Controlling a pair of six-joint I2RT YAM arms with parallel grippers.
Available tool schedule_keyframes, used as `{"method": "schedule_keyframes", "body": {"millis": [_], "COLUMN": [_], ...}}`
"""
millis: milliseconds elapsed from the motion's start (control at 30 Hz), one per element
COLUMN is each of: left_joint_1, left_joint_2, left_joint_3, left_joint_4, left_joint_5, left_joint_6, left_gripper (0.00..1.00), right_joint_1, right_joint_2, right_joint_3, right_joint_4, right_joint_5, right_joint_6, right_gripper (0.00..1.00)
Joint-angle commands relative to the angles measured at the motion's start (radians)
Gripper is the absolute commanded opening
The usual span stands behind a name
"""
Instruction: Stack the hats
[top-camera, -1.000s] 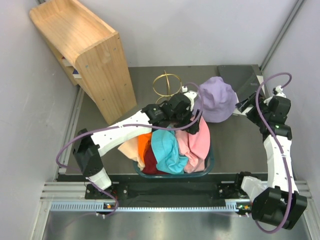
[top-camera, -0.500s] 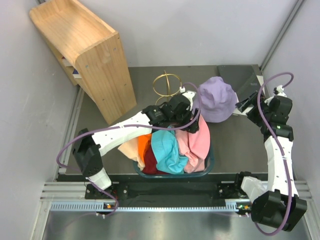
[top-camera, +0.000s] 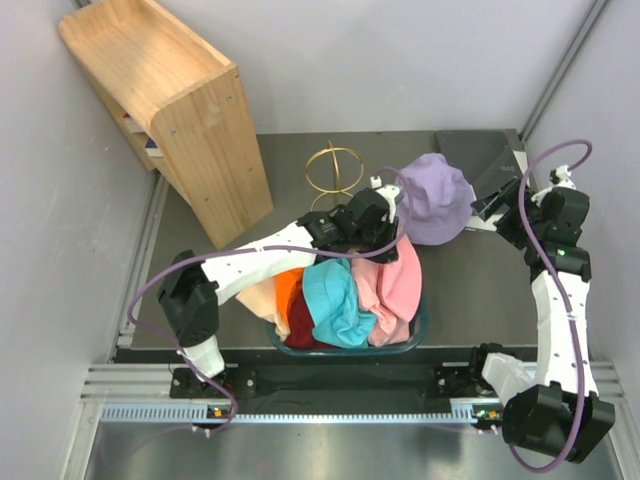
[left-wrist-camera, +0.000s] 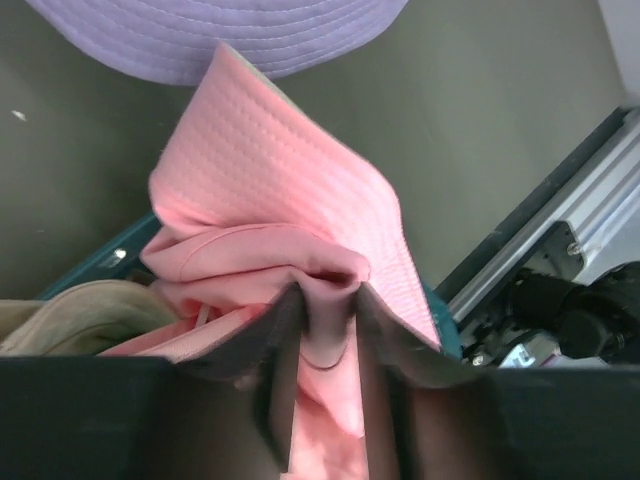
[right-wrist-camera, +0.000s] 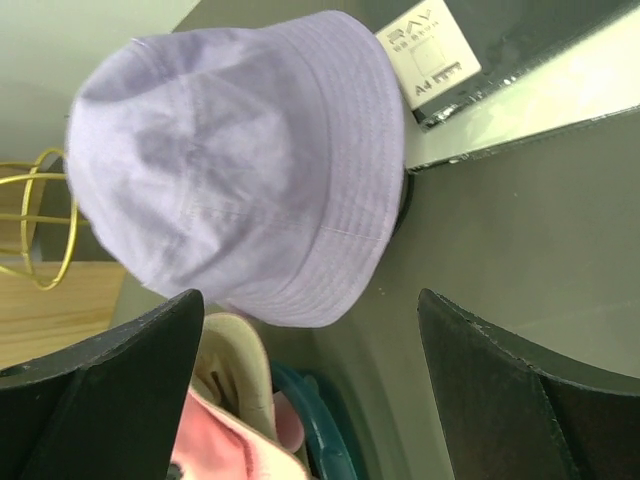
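A lavender hat (top-camera: 435, 198) (right-wrist-camera: 240, 160) stands upright on the table behind a dark teal tub (top-camera: 420, 325). Piled in the tub are a pink hat (top-camera: 395, 280) (left-wrist-camera: 270, 190), a teal hat (top-camera: 335, 295), an orange hat (top-camera: 288, 285), a maroon hat (top-camera: 300, 325) and a peach hat (top-camera: 258, 296). My left gripper (top-camera: 385, 235) (left-wrist-camera: 325, 300) is shut on a fold of the pink hat at the tub's far edge. My right gripper (top-camera: 490, 208) (right-wrist-camera: 310, 310) stands open just right of the lavender hat, holding nothing.
A gold wire globe frame (top-camera: 335, 168) stands left of the lavender hat. A wooden shelf unit (top-camera: 170, 100) fills the back left. A dark flat slab (top-camera: 475, 155) lies at the back right corner. A beige hat (right-wrist-camera: 235, 365) shows at the tub's rim.
My left gripper has closed on the pink hat's fold and edged a little to the right. The right gripper has stayed open, nearly still.
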Motion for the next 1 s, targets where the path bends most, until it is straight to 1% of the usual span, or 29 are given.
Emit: {"method": "schedule_keyframes", "body": {"millis": [0,33,67,133,167,267,333,400,467,500,567,633,733,767,900,967], "left_joint_1": [-0.003,-0.003,-0.003,-0.003,-0.003,-0.003,-0.002,-0.002,0.000,0.000,0.003,0.003,0.003,0.003,0.003,0.003], "left_joint_2": [0.017,0.011,0.003,-0.032,-0.049,-0.141,-0.217,-0.283,-0.325,-0.362,-0.409,-0.432,-0.465,-0.474,-0.488,-0.492], "left_joint_3": [0.072,0.075,0.087,0.105,0.122,0.135,0.138,0.139,0.142,0.144,0.144,0.141,0.139,0.138,0.122,0.116], "left_joint_4": [0.011,0.004,-0.005,-0.035,-0.037,-0.017,-0.008,-0.008,-0.014,-0.014,-0.009,-0.002,0.006,0.004,0.004,0.004], "left_joint_5": [0.042,0.036,0.018,0.001,-0.005,-0.017,-0.050,-0.132,-0.181,-0.235,-0.280,-0.332,-0.367,-0.373,-0.395,-0.395], "left_joint_6": [0.001,0.005,0.007,0.014,0.021,0.036,0.059,0.086,0.100,0.113,0.125,0.139,0.146,0.148,0.151,0.153], "left_gripper": [0.10,0.03,0.00,0.00,0.00,0.00,0.00,0.00,0.00,0.00,0.00,0.00,0.00,0.00,0.00,0.00], "right_joint_1": [-0.010,-0.010,-0.012,-0.010,-0.009,0.016,0.056,0.096,0.183,0.215,0.312,0.368,0.389,0.389,0.399,0.415], "right_joint_2": [0.000,0.002,0.006,0.017,0.020,0.019,0.016,0.019,0.012,0.012,0.016,0.011,-0.014,-0.035,-0.055,-0.052], "right_joint_3": [0.095,0.123,0.140,0.192,0.207,0.270,0.295,0.301,0.295,0.293,0.289,0.266,0.226,0.214,0.183,0.183], "right_joint_4": [0.017,0.017,0.014,0.012,0.015,0.035,0.072,0.110,0.162,0.170,0.185,0.198,0.224,0.272,0.356,0.370], "right_joint_5": [-0.060,-0.077,-0.095,-0.156,-0.205,-0.277,-0.319,-0.371,-0.364,-0.356,-0.321,-0.293,-0.258,-0.259,-0.282,-0.288], "right_joint_6": [0.000,0.000,-0.005,-0.014,-0.018,-0.034,-0.031,-0.011,0.017,0.026,0.034,0.055,0.109,0.126,0.251,0.285], "right_gripper": [0.88,0.88,0.87,0.87,0.86,0.86,0.86,0.86,0.86,0.86,0.86,0.86,0.86,0.86,0.86,0.86]}}
